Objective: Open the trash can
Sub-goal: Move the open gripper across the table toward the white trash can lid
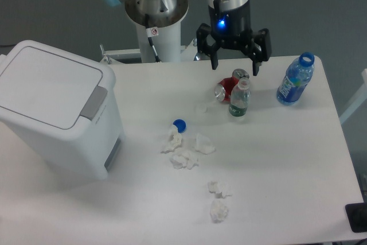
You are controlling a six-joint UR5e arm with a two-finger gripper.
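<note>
The trash can (54,107) is a large white boxy bin at the left of the table, its flat lid shut, with a grey button strip (93,101) on its right front edge. My gripper (235,68) hangs open at the back of the table, far to the right of the bin, high above the table. Nothing is between its two black fingers.
A red can (228,89) lies beside a small clear bottle (239,98). A blue bottle (296,80) stands at the right. A blue cap (180,124) and several crumpled tissues (184,150) lie mid-table, more tissue (218,202) toward the front. The robot's base pillar (155,24) is behind.
</note>
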